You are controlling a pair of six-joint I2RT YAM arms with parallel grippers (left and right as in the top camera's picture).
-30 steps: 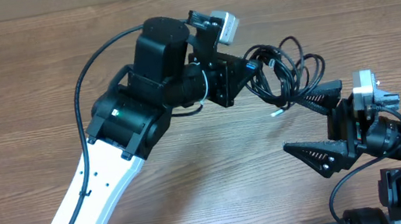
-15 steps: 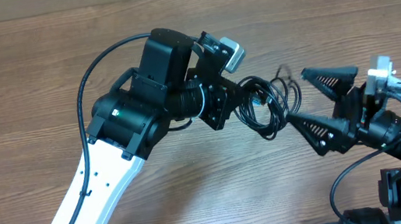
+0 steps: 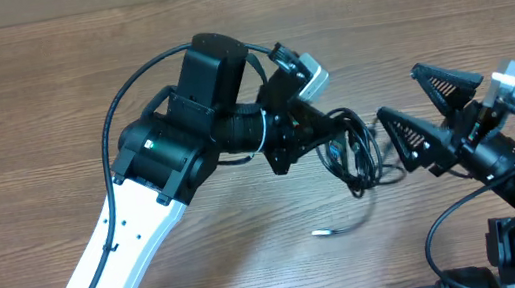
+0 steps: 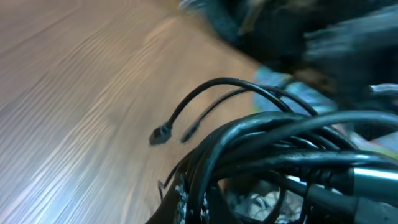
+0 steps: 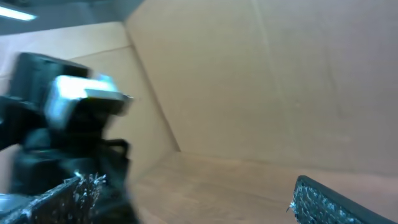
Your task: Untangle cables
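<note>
So the tangle of thin black cables (image 3: 368, 154) is bunched up in the air well above the brown wood-grain tabletop (image 3: 47, 83), right at the tip of the left gripper (image 3: 330, 140). Its jaws are clamped together on the bunch. One loose cord end (image 3: 342, 224) curls out below the tangle; can't tell if it's lying on the wood or dangling.

The right gripper (image 3: 424, 111) sits just beside the bunch on the right, jaws spread wide apart with nothing between them.

The left wrist view is mostly a fat clump of cables (image 4: 280, 149) up close, with two small plug tips (image 4: 161, 134) sticking out over the wood. The right wrist view is blurry, with the toothed pads (image 5: 329, 200) far apart.
</note>
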